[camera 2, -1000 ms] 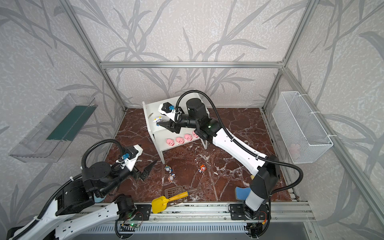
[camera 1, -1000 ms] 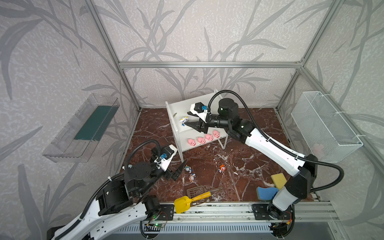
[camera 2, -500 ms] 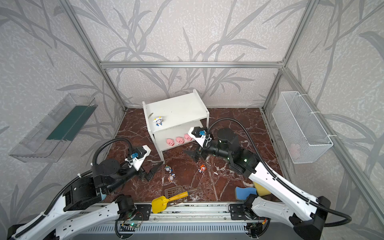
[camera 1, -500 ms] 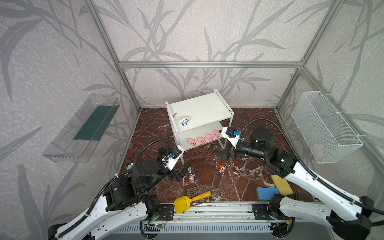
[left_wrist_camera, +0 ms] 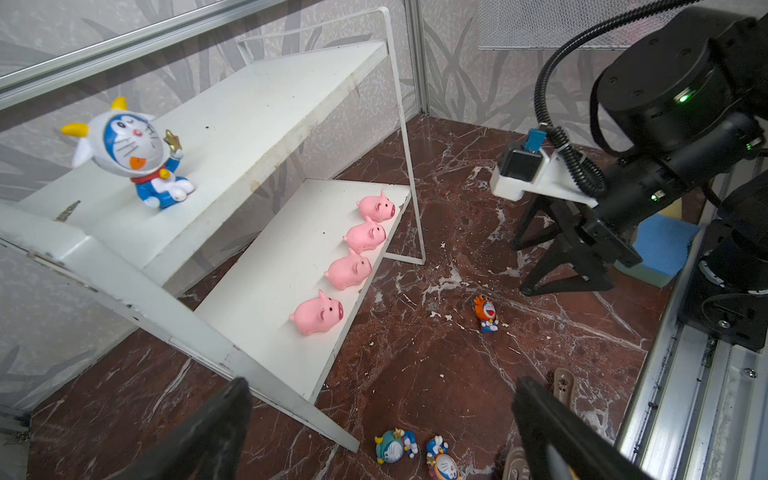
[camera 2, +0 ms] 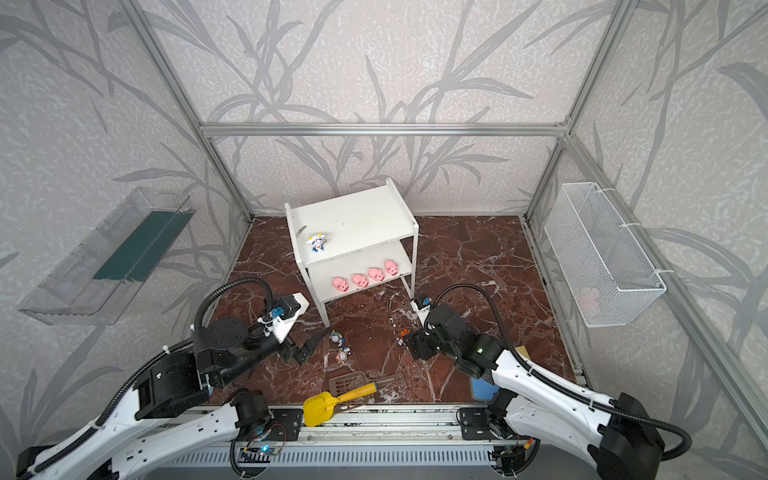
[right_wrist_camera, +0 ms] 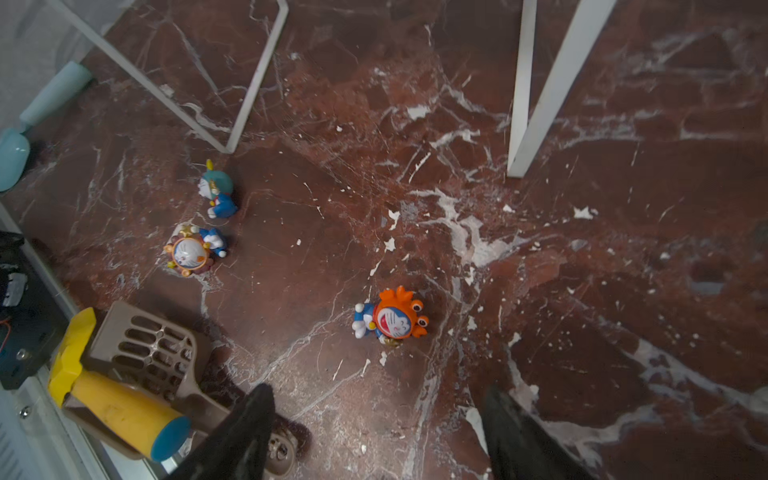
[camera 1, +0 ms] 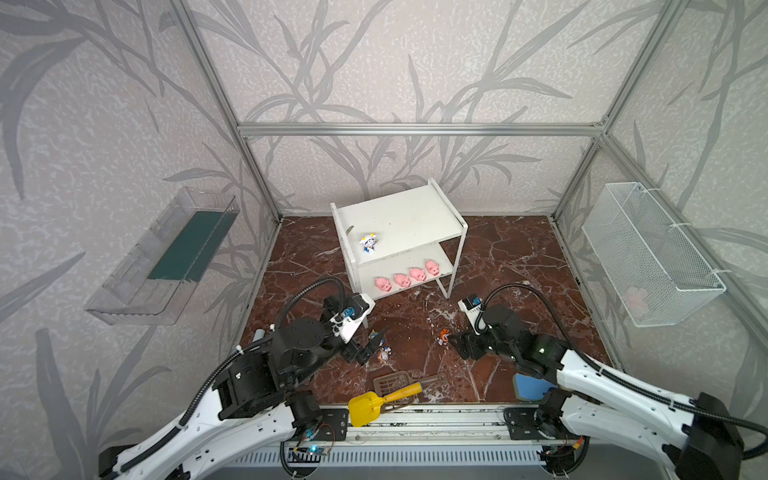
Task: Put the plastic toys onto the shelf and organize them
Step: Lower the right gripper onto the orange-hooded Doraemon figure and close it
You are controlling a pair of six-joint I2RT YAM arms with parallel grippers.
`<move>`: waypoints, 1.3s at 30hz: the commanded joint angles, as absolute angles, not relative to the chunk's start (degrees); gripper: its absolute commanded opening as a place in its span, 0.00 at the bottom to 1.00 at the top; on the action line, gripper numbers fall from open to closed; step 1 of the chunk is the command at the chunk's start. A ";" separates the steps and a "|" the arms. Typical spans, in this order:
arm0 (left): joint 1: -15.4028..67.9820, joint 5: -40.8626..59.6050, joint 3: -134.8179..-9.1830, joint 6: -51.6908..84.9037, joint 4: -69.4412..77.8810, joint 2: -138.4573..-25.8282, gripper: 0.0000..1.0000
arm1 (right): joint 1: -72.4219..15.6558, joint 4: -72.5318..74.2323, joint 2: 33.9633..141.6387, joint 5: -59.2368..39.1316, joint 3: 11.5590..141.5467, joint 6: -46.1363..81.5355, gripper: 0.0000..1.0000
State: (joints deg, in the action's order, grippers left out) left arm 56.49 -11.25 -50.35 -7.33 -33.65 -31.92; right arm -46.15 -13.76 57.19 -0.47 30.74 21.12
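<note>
The white shelf (camera 1: 419,216) stands at the back middle. A white-hooded figurine (camera 1: 369,242) (left_wrist_camera: 137,153) sits on its top board. Several pink pigs (camera 1: 409,276) (left_wrist_camera: 353,266) line the lower board. On the floor lie a teal figurine (camera 1: 376,335) (right_wrist_camera: 218,189), a brown one (camera 1: 384,355) (right_wrist_camera: 189,253) and an orange one (camera 1: 443,336) (right_wrist_camera: 392,318). My left gripper (camera 1: 365,347) (left_wrist_camera: 382,382) is open, well above the teal and brown figurines. My right gripper (camera 1: 455,347) (right_wrist_camera: 378,392) is open and empty, just short of the orange figurine.
A yellow scoop (camera 1: 374,403) and a brown slotted scoop (camera 1: 392,380) lie at the front rail. A blue sponge (camera 1: 532,386) sits under my right arm. A wire basket (camera 1: 648,253) hangs on the right wall, a clear tray (camera 1: 166,257) on the left.
My right arm drew back from the shelf top, leaving the white-hooded figurine there, and came down near the orange figurine. My left gripper edged toward the teal and brown figurines.
</note>
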 commanded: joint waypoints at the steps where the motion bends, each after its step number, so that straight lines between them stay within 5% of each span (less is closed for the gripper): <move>1: 56.16 -10.27 -49.62 -7.23 -32.75 -31.73 0.99 | -44.17 -13.26 63.69 -0.37 32.88 28.78 0.71; 21: 56.25 13.12 -52.59 -5.45 -37.65 -45.29 0.99 | -38.10 -2.27 80.48 -12.37 32.68 39.18 0.59; 39: 56.25 11.54 -52.52 -6.09 -37.60 -47.90 0.99 | -38.48 0.69 87.71 -16.00 34.50 37.18 0.48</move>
